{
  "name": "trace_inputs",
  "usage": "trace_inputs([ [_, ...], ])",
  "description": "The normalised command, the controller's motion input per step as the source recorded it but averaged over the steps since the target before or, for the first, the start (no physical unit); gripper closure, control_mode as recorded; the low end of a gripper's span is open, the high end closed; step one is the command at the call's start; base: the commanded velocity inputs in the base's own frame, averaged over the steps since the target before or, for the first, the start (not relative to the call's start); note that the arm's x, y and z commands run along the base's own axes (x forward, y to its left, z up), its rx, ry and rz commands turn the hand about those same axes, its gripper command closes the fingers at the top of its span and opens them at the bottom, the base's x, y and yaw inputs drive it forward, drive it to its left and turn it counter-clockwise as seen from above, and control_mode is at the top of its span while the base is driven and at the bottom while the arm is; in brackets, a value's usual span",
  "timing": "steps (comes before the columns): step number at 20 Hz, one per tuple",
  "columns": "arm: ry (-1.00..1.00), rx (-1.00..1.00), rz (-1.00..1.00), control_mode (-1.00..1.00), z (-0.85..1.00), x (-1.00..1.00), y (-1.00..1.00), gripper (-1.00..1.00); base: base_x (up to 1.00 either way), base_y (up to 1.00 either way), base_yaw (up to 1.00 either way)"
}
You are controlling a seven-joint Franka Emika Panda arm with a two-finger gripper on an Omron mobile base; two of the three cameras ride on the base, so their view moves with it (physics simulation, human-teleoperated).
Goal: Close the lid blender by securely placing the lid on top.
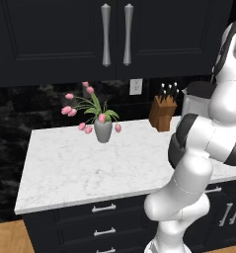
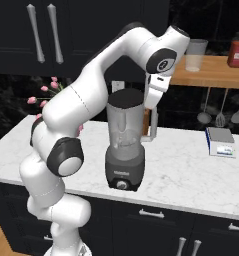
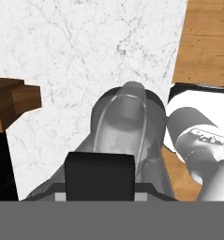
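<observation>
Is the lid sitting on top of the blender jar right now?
Yes, in the right base view the dark lid caps the rim of the blender jar, which stands upright on the counter.

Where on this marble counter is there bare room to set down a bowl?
Widest bare patch: white marble counter left of and in front of the grey vase of pink tulips. Another lies between the dark grey blender and the small white kitchen scale. It is crowded between the wooden knife block and the blender.

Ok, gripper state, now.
Gripper: shut on the lid, which sits at the top of the blender jar.
</observation>
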Motion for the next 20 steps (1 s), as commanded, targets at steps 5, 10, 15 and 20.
trace_inputs([
  [5,0.00,0.00,0.00,-1.00,0.00,0.00,0.02,1.00,0.00,0.00,0.00],
  [10,0.00,0.00,0.00,-1.00,0.00,0.00,0.00,-1.00,0.00,0.00,0.00],
  [15,-0.05,0.00,0.00,-1.00,0.01,0.00,0.00,-1.00,0.00,0.00,0.00],
  [20,-0.16,0.00,0.00,-1.00,0.11,-0.07,0.00,-1.00,0.00,0.00,0.00],
])
